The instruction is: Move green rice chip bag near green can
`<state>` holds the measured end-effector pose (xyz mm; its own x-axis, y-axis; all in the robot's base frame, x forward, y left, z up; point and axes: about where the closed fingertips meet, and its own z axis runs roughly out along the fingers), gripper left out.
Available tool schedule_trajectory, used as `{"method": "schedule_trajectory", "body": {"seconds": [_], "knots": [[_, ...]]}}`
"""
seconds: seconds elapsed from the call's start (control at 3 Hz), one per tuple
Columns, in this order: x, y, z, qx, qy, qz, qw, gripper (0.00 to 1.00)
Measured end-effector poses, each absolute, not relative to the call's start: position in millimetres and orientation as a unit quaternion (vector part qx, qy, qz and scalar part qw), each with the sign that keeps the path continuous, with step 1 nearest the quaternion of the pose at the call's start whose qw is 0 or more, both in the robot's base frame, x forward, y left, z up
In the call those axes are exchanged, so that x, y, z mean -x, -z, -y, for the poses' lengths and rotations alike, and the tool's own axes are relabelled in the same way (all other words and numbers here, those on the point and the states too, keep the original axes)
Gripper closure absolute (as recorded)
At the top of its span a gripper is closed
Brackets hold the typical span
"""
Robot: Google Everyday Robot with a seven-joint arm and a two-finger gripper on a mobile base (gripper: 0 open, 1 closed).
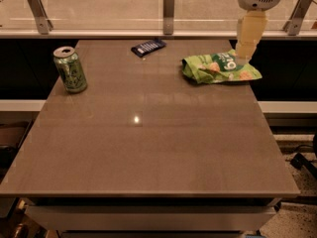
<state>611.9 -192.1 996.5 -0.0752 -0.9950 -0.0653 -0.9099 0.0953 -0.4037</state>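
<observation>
green rice chip bag (214, 71) lies flat, long axis left-right — tool (245, 52) at its right end, grip unclear.

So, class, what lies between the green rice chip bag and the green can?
Only bare table, in the camera view; the dark blue wrapper lies behind that line. The tool is at the bag's right end.

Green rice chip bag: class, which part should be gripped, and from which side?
Probably its right end, from above: the green rice chip bag lies flat and crumpled on the table, leaving raised folds to pinch. The pincer hangs right over that end.
</observation>
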Motion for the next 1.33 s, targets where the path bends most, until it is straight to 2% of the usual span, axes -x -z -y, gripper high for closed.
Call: {"method": "schedule_trajectory", "body": {"seconds": [1.33], "knots": [[-650.3,-929.9,184.9,0.659,0.095,-0.736,0.127,0.00]]}}
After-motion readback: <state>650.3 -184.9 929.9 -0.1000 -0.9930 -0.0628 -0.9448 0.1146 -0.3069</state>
